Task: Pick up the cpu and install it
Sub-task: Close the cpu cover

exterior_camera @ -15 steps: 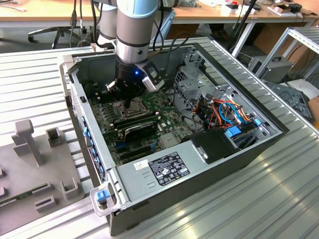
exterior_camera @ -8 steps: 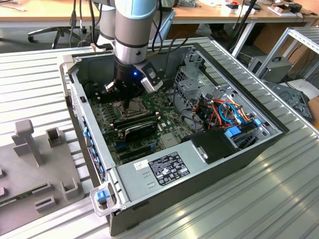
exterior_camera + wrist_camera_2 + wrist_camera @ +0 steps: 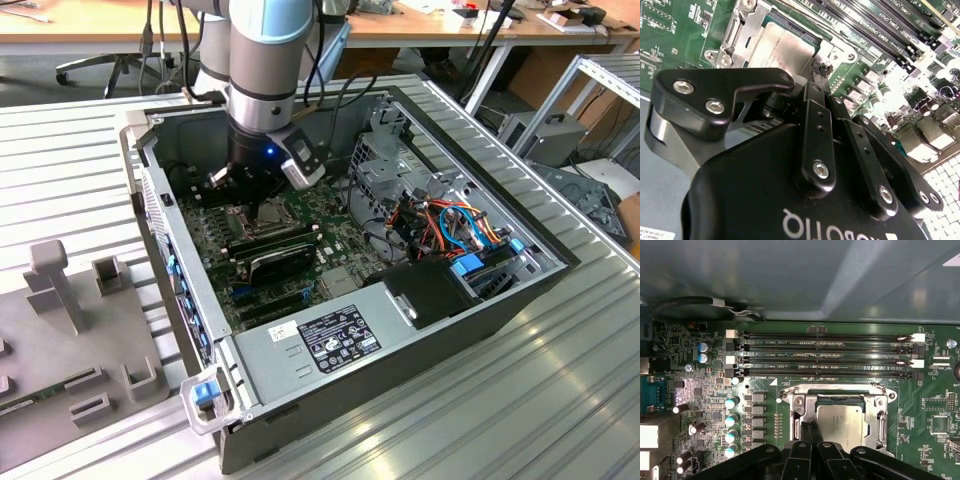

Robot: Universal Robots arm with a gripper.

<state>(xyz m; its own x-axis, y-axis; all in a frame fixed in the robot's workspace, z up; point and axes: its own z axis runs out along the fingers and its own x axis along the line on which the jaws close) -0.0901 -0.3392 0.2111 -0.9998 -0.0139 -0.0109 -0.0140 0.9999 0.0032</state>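
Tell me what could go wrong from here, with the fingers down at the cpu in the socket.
First, the fingers sit close together at the edge of the cpu, which lies in the socket; a sideways drag could shift it off its seat. Second, the memory slots run right beside the socket, so a tilted retreat might clip them.

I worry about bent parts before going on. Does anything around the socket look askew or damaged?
Nothing stands out. The cpu lies flat inside the silver socket frame, its edges square with the frame, and the hand is shut beside one edge. The memory slots look straight; no damage shows.
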